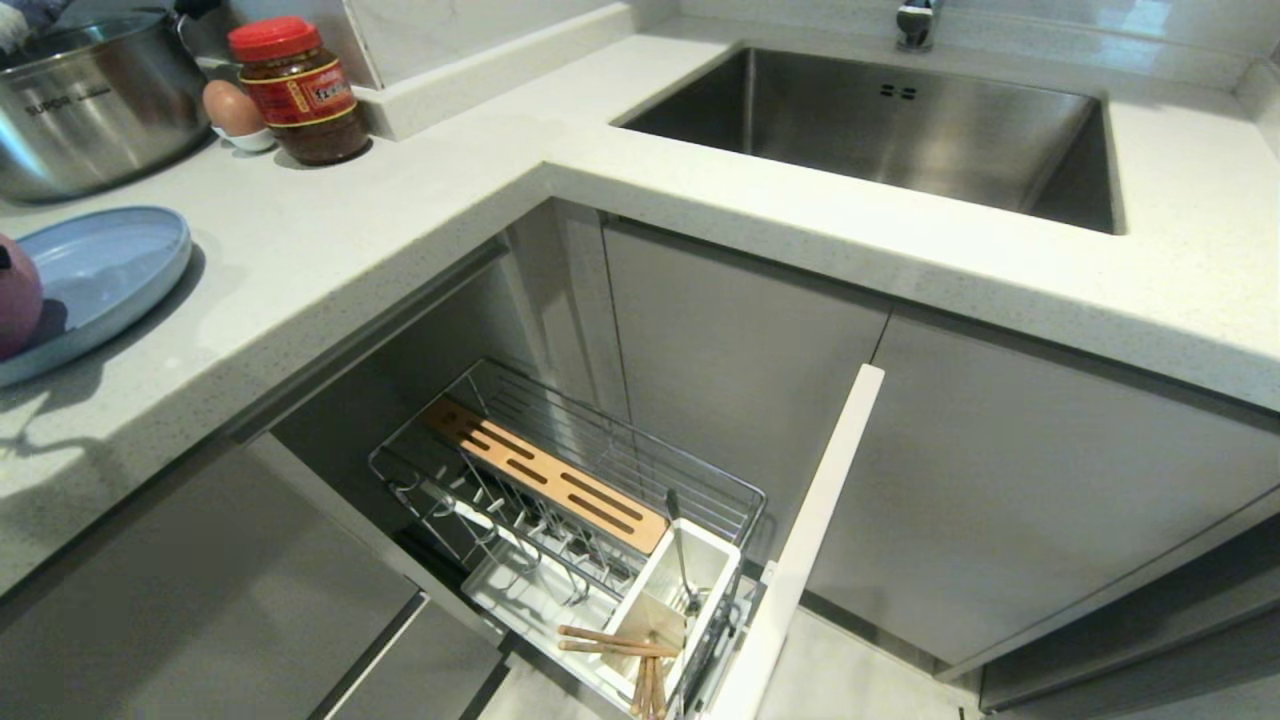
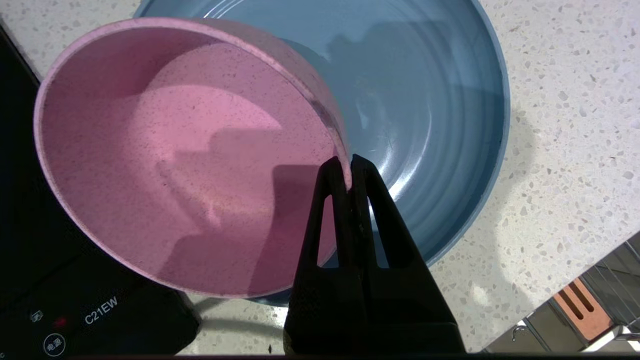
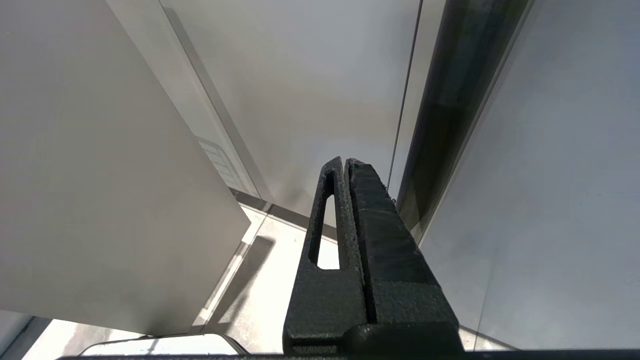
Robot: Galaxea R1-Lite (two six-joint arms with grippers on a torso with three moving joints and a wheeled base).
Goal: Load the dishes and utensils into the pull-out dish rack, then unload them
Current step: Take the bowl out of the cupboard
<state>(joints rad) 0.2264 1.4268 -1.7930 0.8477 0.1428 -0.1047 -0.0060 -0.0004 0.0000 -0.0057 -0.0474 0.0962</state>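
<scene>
My left gripper (image 2: 347, 167) is shut on the rim of the pink bowl (image 2: 170, 160), which tilts above the light-blue plate (image 2: 430, 115) on the counter. In the head view the plate (image 1: 95, 275) lies at the far left with the bowl's edge (image 1: 15, 300) beside it; the gripper itself is outside that view. The pull-out dish rack (image 1: 570, 520) stands open below the counter. Its white cutlery cup (image 1: 670, 600) holds the wooden chopsticks (image 1: 625, 650) and a slim silver utensil (image 1: 682, 550). My right gripper (image 3: 345, 165) is shut and empty, parked by the cabinet fronts.
A steel pot (image 1: 90, 100), an egg in a cup (image 1: 235, 112) and a red-lidded jar (image 1: 300, 90) stand at the counter's back left. The steel sink (image 1: 880, 130) is at the back right. A black induction hob (image 2: 65, 300) lies beside the plate. The white drawer front (image 1: 800, 560) juts out by the rack.
</scene>
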